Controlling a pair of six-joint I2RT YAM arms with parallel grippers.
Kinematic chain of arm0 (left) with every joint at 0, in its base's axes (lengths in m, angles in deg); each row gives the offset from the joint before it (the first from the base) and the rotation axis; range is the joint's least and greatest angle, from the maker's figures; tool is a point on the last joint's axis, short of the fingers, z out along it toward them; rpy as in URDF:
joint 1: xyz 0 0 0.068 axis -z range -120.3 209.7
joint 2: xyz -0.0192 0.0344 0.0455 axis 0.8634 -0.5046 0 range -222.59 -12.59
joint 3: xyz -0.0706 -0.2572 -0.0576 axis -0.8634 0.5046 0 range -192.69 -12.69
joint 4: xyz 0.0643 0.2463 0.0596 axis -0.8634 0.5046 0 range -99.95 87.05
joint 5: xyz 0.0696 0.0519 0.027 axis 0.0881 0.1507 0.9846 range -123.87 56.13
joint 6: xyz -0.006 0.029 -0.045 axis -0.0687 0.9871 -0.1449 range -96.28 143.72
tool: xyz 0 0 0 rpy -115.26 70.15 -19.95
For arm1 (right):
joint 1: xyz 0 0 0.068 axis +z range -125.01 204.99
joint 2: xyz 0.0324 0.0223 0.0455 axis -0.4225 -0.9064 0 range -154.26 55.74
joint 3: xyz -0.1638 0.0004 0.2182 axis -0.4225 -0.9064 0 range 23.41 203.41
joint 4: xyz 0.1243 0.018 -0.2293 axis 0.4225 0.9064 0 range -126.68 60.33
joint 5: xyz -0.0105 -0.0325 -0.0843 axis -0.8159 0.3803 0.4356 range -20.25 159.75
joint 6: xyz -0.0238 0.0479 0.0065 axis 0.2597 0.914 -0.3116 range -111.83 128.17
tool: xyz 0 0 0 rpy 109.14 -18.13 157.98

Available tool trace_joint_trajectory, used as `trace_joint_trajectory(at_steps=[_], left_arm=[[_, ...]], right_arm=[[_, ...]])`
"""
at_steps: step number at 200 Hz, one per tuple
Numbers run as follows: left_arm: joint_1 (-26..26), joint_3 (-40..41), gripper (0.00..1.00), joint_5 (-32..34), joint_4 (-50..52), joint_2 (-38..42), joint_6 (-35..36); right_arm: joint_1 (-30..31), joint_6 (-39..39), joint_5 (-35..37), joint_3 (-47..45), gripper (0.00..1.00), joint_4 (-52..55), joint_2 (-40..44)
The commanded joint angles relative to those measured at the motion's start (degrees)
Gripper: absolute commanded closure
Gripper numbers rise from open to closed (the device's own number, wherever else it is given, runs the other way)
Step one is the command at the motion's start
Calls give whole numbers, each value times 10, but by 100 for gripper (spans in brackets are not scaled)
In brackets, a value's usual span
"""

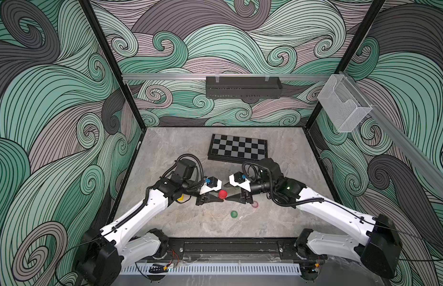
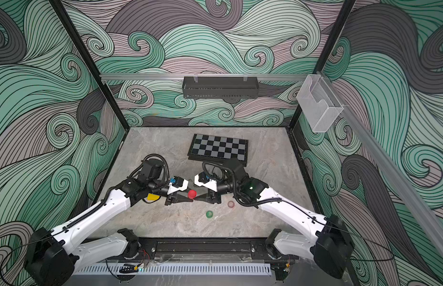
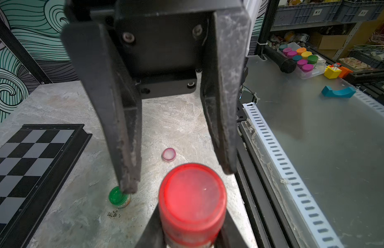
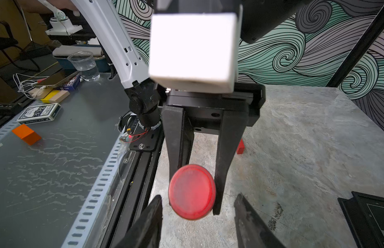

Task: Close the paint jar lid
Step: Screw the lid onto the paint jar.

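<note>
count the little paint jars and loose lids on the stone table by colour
red: 1, the red jar
green: 1, the green jar
pink: 1, the pink lid
total: 3

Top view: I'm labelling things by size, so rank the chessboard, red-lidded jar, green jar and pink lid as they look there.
1. Chessboard
2. Red-lidded jar, though its top sits nearer the camera
3. Green jar and pink lid: they look alike
</note>
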Motion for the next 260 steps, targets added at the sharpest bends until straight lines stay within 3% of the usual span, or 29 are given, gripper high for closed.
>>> trace_joint_trajectory(at_steps=[1, 87, 134, 157, 173, 206, 260], left_arm=[[2, -25, 74, -23, 12, -4, 23], [2, -26, 74, -22, 12, -4, 23], [2, -27, 74, -17, 9, -4, 22], [2, -28, 74, -1, 4, -1, 16], [2, -28, 75, 14, -3, 5, 12], [2, -8, 77, 48, -52, 24, -12], [2, 29, 78, 118, -146, 58, -56]], right_arm=[[13, -34, -4, 27, 48, -12, -18], [23, -38, 22, 30, 56, -8, -29], [30, -28, 44, 30, 74, -14, -34], [36, 2, 81, 30, 89, -29, -39], [41, 42, 121, 23, 98, -53, -40], [56, 141, 215, 14, 100, -105, -43], [139, 396, 526, 45, 100, -90, -67]])
